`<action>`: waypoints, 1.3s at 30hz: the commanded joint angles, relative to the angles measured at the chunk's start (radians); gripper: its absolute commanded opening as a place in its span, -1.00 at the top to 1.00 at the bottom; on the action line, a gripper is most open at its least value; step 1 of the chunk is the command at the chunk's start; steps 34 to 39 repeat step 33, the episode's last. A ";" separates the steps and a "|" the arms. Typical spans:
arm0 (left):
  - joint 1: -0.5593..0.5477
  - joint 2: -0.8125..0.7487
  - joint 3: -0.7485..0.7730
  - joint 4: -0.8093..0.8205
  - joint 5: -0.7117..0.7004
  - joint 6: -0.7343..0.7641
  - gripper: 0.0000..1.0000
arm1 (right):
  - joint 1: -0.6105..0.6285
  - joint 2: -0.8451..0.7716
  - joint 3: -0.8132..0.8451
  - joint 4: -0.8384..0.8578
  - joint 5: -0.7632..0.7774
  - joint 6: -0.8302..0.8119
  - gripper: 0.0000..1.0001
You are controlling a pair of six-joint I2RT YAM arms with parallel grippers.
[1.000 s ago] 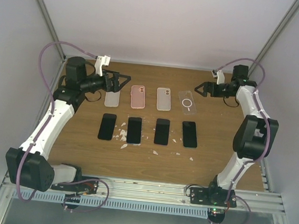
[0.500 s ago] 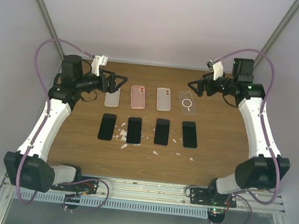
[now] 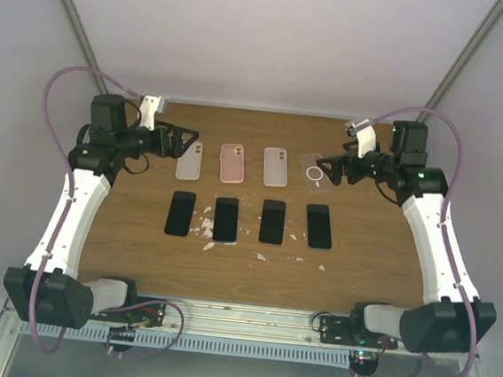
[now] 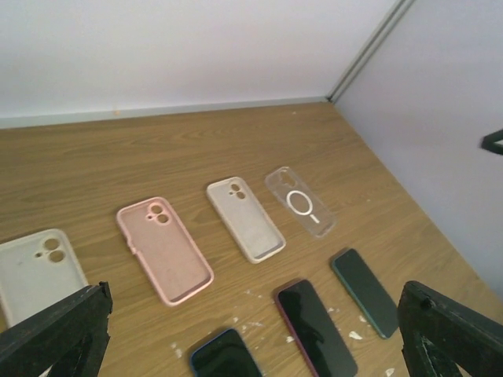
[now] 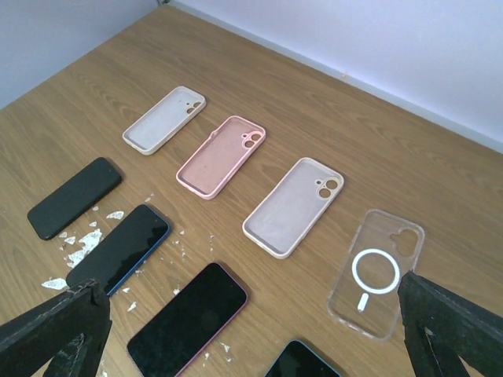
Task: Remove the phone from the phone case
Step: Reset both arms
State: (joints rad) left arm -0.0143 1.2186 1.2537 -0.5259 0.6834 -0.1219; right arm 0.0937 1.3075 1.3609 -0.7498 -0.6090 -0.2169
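Observation:
Four empty phone cases lie in a row: a whitish case, a pink case, a beige case and a clear case with a white ring. Nearer the arms, four phones lie face up, each apart from the cases; the left one is the black phone, the right one the green-edged phone. My left gripper hovers open beside the whitish case. Over the clear case hangs my right gripper, also open. In both wrist views the fingers stand wide with nothing between them.
Small white flakes are scattered on the wooden table around the phones. White walls close in the back and both sides. A metal rail with the arm bases runs along the near edge.
The left arm has drawn back to the left and its gripper with it. The right arm has swung its elbow out to the right, and its gripper has come up over the clear case. Both grippers stay open.

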 commanded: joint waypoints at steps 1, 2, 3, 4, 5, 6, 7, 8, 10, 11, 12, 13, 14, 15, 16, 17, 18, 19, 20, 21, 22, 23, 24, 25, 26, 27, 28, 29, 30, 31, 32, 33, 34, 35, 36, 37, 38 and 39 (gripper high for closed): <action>0.010 -0.050 0.024 -0.099 -0.110 0.108 -0.98 | 0.003 -0.095 -0.060 0.044 0.031 -0.037 -0.99; 0.011 -0.059 0.016 -0.108 -0.125 0.115 -0.98 | 0.002 -0.112 -0.081 0.053 0.033 -0.038 -0.99; 0.011 -0.068 0.005 -0.116 -0.138 0.137 -0.98 | 0.003 -0.129 -0.102 0.065 0.037 -0.036 -0.99; 0.011 -0.075 -0.011 -0.121 -0.150 0.150 -0.98 | 0.001 -0.144 -0.123 0.074 0.045 -0.034 -0.99; 0.011 -0.082 -0.026 -0.125 -0.166 0.156 -0.98 | -0.002 -0.162 -0.144 0.084 0.051 -0.032 -0.99; 0.010 -0.091 -0.041 -0.128 -0.183 0.157 -0.98 | -0.005 -0.178 -0.162 0.089 0.053 -0.033 -0.99; 0.011 -0.096 -0.055 -0.134 -0.197 0.158 -0.98 | -0.011 -0.194 -0.181 0.094 0.053 -0.034 -0.99; 0.011 -0.102 -0.071 -0.138 -0.215 0.158 -0.98 | -0.017 -0.212 -0.206 0.096 0.054 -0.037 -0.99; 0.011 -0.118 -0.103 -0.139 -0.249 0.153 -0.98 | -0.029 -0.241 -0.241 0.102 0.061 -0.041 -0.99; 0.011 -0.131 -0.118 -0.136 -0.259 0.153 -0.98 | -0.033 -0.256 -0.260 0.105 0.067 -0.043 -0.99; 0.011 -0.145 -0.131 -0.131 -0.266 0.153 -0.98 | -0.040 -0.268 -0.278 0.110 0.071 -0.044 -0.99; 0.011 -0.159 -0.143 -0.127 -0.272 0.153 -0.98 | -0.047 -0.280 -0.297 0.115 0.073 -0.043 -0.99; 0.010 -0.174 -0.151 -0.124 -0.275 0.154 -0.98 | -0.056 -0.290 -0.311 0.119 0.074 -0.042 -0.99; 0.011 -0.184 -0.159 -0.125 -0.277 0.158 -0.98 | -0.064 -0.300 -0.326 0.122 0.074 -0.042 -0.99; 0.011 -0.194 -0.165 -0.127 -0.286 0.159 -0.98 | -0.071 -0.308 -0.337 0.124 0.074 -0.042 -0.99; 0.011 -0.202 -0.171 -0.130 -0.297 0.159 -0.98 | -0.077 -0.315 -0.346 0.124 0.072 -0.040 -0.99; 0.011 -0.209 -0.176 -0.134 -0.310 0.160 -0.98 | -0.078 -0.324 -0.354 0.124 0.066 -0.039 -0.99; 0.011 -0.217 -0.185 -0.137 -0.322 0.157 -0.98 | -0.103 -0.330 -0.364 0.126 0.059 -0.035 -0.99; 0.011 -0.226 -0.195 -0.138 -0.331 0.154 -0.98 | -0.117 -0.335 -0.372 0.126 0.051 -0.031 -0.99; 0.011 -0.235 -0.206 -0.137 -0.332 0.152 -0.98 | -0.124 -0.339 -0.380 0.128 0.043 -0.024 -0.99; 0.036 -0.245 -0.216 -0.136 -0.327 0.152 -0.98 | -0.130 -0.342 -0.386 0.128 0.035 -0.022 -0.99; 0.043 -0.251 -0.224 -0.134 -0.325 0.150 -0.98 | -0.133 -0.344 -0.391 0.129 0.030 -0.019 -0.99; 0.047 -0.257 -0.231 -0.134 -0.326 0.147 -0.98 | -0.136 -0.345 -0.394 0.130 0.027 -0.018 -0.99; 0.053 -0.260 -0.233 -0.133 -0.323 0.146 -0.98 | -0.138 -0.343 -0.394 0.130 0.026 -0.019 -0.99; 0.057 -0.262 -0.235 -0.132 -0.322 0.143 -0.98 | -0.139 -0.342 -0.394 0.130 0.026 -0.017 -0.99; 0.063 -0.263 -0.235 -0.132 -0.321 0.138 -0.98 | -0.139 -0.340 -0.393 0.130 0.025 -0.018 -0.99; 0.068 -0.263 -0.235 -0.130 -0.317 0.134 -0.98 | -0.140 -0.337 -0.393 0.130 0.023 -0.016 -0.99; 0.074 -0.262 -0.235 -0.129 -0.307 0.129 -0.98 | -0.141 -0.335 -0.392 0.131 0.019 -0.014 -0.99; 0.081 -0.262 -0.235 -0.126 -0.300 0.125 -0.98 | -0.141 -0.331 -0.390 0.131 0.011 -0.012 -0.99; 0.087 -0.261 -0.234 -0.123 -0.296 0.125 -0.98 | -0.141 -0.326 -0.389 0.132 0.008 -0.009 -0.99; 0.094 -0.260 -0.234 -0.120 -0.294 0.124 -0.98 | -0.140 -0.320 -0.385 0.131 0.006 -0.008 -0.99; 0.100 -0.260 -0.233 -0.117 -0.292 0.125 -0.98 | -0.142 -0.314 -0.380 0.129 0.004 -0.006 -0.99; 0.100 -0.260 -0.233 -0.117 -0.292 0.125 -0.98 | -0.142 -0.314 -0.380 0.129 0.004 -0.006 -0.99; 0.100 -0.260 -0.233 -0.117 -0.292 0.125 -0.98 | -0.142 -0.314 -0.380 0.129 0.004 -0.006 -0.99; 0.100 -0.260 -0.233 -0.117 -0.292 0.125 -0.98 | -0.142 -0.314 -0.380 0.129 0.004 -0.006 -0.99; 0.100 -0.260 -0.233 -0.117 -0.292 0.125 -0.98 | -0.142 -0.314 -0.380 0.129 0.004 -0.006 -0.99; 0.100 -0.260 -0.233 -0.117 -0.292 0.125 -0.98 | -0.142 -0.314 -0.380 0.129 0.004 -0.006 -0.99; 0.100 -0.260 -0.233 -0.117 -0.292 0.125 -0.98 | -0.142 -0.314 -0.380 0.129 0.004 -0.006 -0.99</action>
